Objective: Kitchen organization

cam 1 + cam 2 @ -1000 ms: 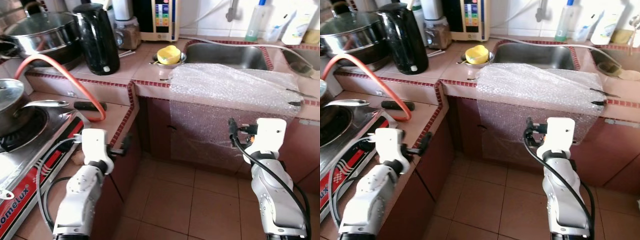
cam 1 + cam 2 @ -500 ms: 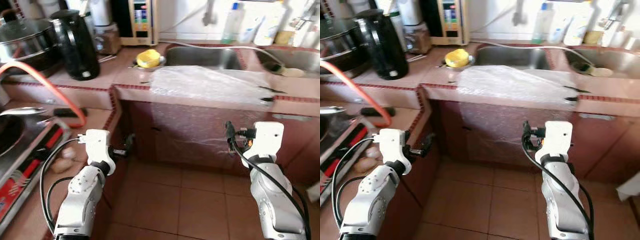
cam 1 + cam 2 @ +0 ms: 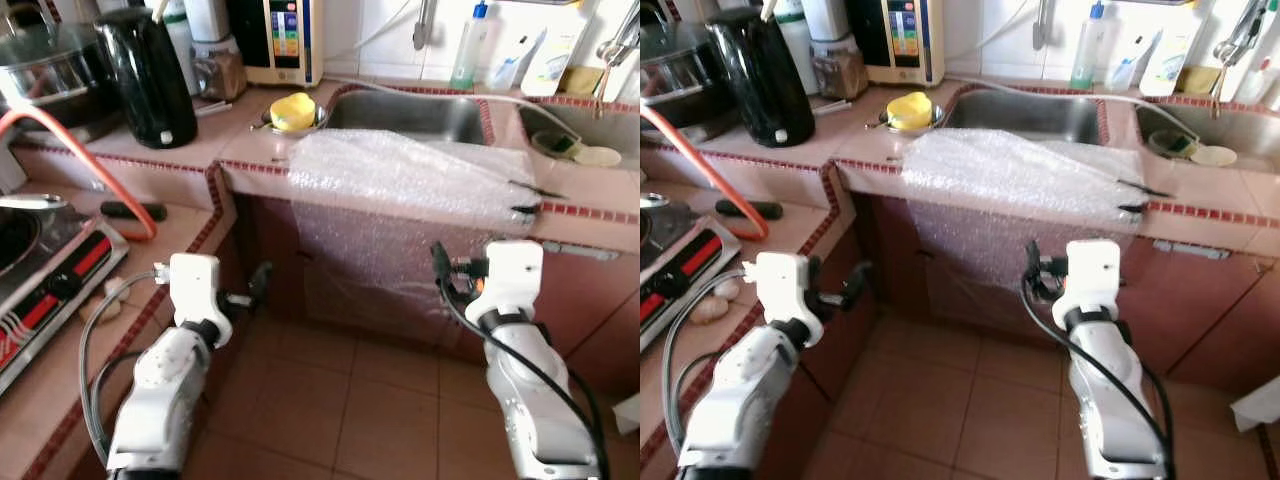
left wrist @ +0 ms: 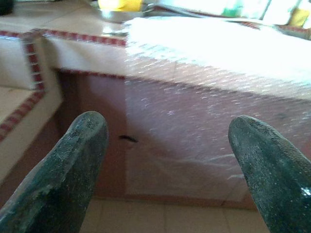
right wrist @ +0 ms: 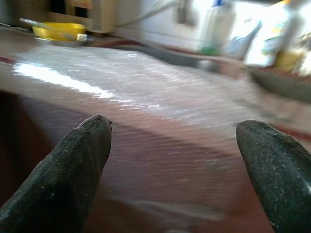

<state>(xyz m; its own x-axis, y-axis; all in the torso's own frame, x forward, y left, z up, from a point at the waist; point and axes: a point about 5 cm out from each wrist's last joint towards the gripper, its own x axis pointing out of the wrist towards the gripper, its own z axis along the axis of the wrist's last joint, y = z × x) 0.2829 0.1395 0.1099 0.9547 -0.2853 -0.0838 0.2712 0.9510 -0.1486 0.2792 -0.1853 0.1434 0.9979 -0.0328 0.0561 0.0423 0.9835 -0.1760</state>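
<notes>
Both claws — left claw and right claw — gape wide, empty, facing the bubble wrap draped over the surface edge — probably light, floppy, so I'd pinch its hanging part.

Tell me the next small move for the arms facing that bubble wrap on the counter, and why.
Probably step closer and raise both arms toward the bubble wrap. The left gripper and right gripper are both open and empty, held low in front of the cabinet, short of the sheet draped over the counter edge before the sink. Nothing can be grasped from there.
</notes>
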